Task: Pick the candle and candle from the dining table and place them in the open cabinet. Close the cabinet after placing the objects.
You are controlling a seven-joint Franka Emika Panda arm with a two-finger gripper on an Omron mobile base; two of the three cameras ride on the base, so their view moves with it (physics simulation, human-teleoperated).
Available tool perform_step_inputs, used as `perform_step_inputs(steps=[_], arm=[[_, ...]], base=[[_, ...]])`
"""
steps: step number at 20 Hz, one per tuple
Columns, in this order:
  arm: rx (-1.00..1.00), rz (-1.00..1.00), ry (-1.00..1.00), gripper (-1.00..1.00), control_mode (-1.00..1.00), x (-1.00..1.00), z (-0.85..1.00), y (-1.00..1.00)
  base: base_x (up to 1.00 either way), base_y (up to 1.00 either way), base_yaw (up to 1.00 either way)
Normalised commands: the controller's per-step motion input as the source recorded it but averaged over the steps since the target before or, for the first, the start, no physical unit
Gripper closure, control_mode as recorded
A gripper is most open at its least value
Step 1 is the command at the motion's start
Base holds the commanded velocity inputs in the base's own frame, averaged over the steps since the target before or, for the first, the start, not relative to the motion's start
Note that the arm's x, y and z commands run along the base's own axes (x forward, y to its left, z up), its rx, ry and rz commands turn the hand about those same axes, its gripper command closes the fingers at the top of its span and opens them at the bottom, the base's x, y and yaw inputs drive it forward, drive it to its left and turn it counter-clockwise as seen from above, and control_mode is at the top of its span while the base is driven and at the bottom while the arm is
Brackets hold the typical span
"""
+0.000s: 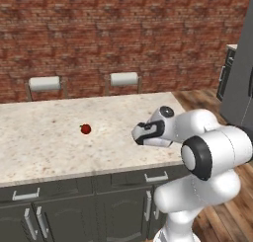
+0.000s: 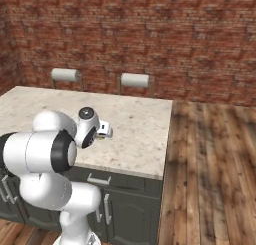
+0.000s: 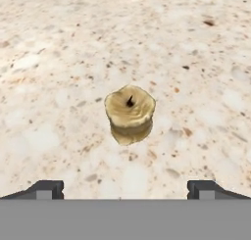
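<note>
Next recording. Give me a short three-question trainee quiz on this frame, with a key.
1. True or false: the gripper is shut on the squat candle.
2. What lies on the dining table left of the arm in the left base view? A) red round fruit B) mug C) plate
3. Fill in: in the hand view the squat candle stands ___ on the stone top.

Key:
1. False: the finger tips stand wide apart, short of the candle.
2. A, the red round fruit.
3. Upright, with its dark wick on top.
</note>
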Motion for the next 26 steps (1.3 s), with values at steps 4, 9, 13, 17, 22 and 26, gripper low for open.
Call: perform_step_inputs(steps=[4,9,13,17,22,26], arm=[[0.0,0.0,0.0,-1.0,-1.0,0.23,-0.19,0.0],[0.0,0.0,0.0,-1.0,-1.0,0.21,-0.2,0.0],[0.0,0.0,0.0,-1.0,-1.0,0.23,-0.18,0.0],[0.0,0.0,0.0,-1.0,-1.0,0.23,-0.15,0.0],[0.0,0.0,0.0,-1.0,-1.0,0.26,-0.14,0.0],[0.0,0.0,0.0,-1.0,-1.0,0.26,-0.17,0.0]], base=[[0.0,0.0,0.0],[0.0,0.0,0.0],[0.0,0.0,0.0],[0.0,0.0,0.0],[0.0,0.0,0.0],[0.0,0.0,0.0]])
